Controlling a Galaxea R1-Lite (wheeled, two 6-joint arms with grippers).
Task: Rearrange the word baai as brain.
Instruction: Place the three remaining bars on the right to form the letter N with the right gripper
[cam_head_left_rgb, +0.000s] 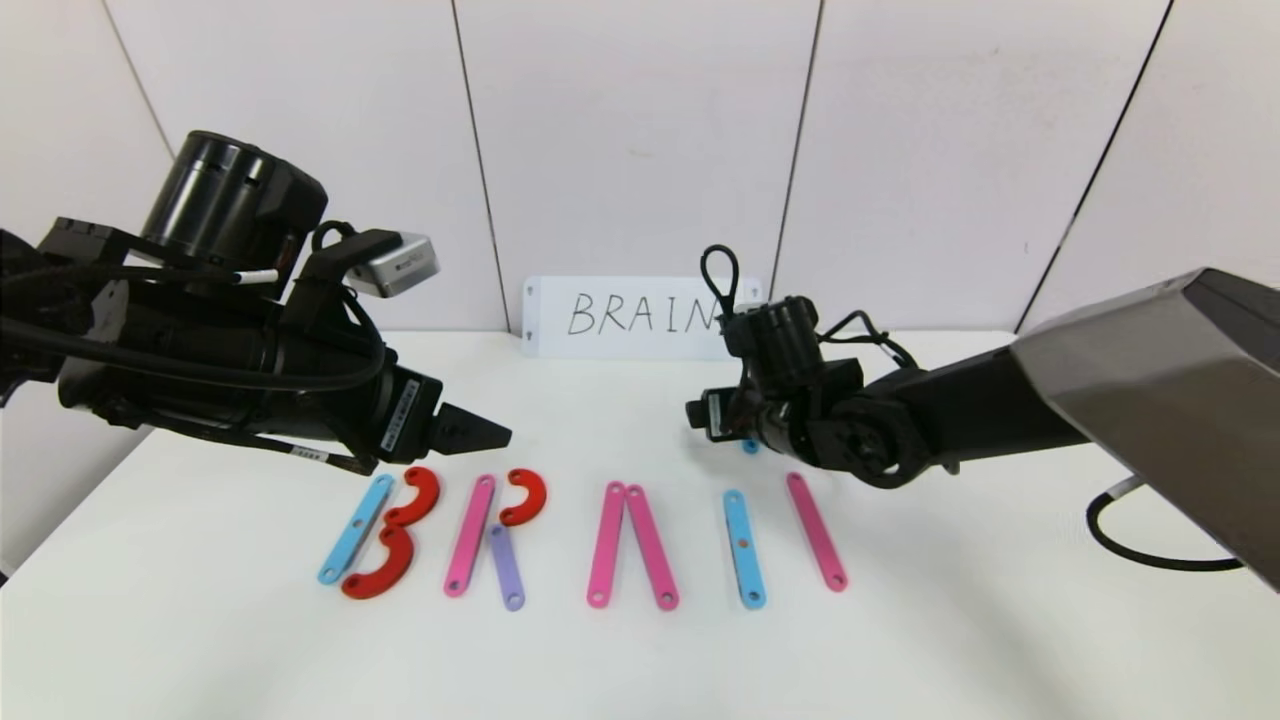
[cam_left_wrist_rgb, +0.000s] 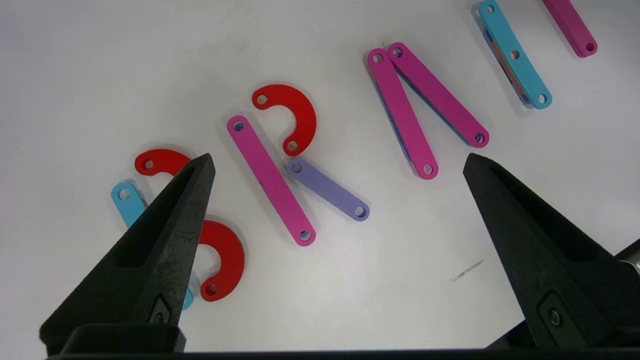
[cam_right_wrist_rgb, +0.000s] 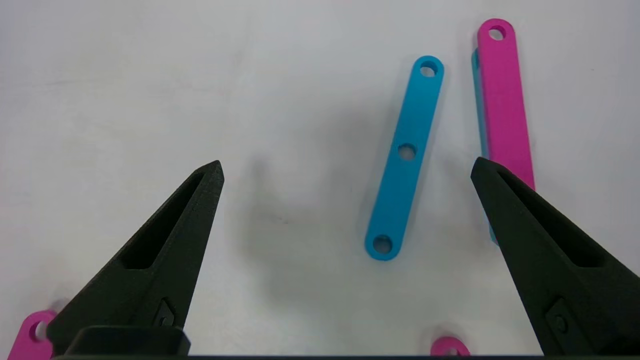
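While both hands hung clear of the white counter (cam_head_left_rgb: 900, 640), logged the layout. Left hand (cam_left_wrist_rgb: 337, 165) wide, holding nothing, above the first two letters. Right hand (cam_right_wrist_rgb: 345, 170) wide, holding nothing, above the last pieces.

Word of flat plastic pieces (cam_head_left_rgb: 590, 535) lay in a row near the counter's front edge, below the white card handwritten "BRAIN" (cam_head_left_rgb: 640, 315). Read from the robot's left: B from a blue straight strip (cam_head_left_rgb: 355, 530) plus two red curved pieces (cam_head_left_rgb: 395, 540); R from a pink strip (cam_head_left_rgb: 470, 535), a red curve (cam_head_left_rgb: 525, 497) and a short purple strip (cam_head_left_rgb: 507, 567); A as two pink strips (cam_head_left_rgb: 630, 545) meeting at the far end, no crossbar seen; I as a blue three-hole strip (cam_head_left_rgb: 744, 549); lone pink strip (cam_head_left_rgb: 816, 531) just beside it.

Judged step: building the final N. Only one stroke placed. Small blue bit (cam_head_left_rgb: 750, 447) glimpsed under the right hand, unidentified. Next move probably called for more strips beside the pink one, a diagonal and a second upright, without nudging the I.
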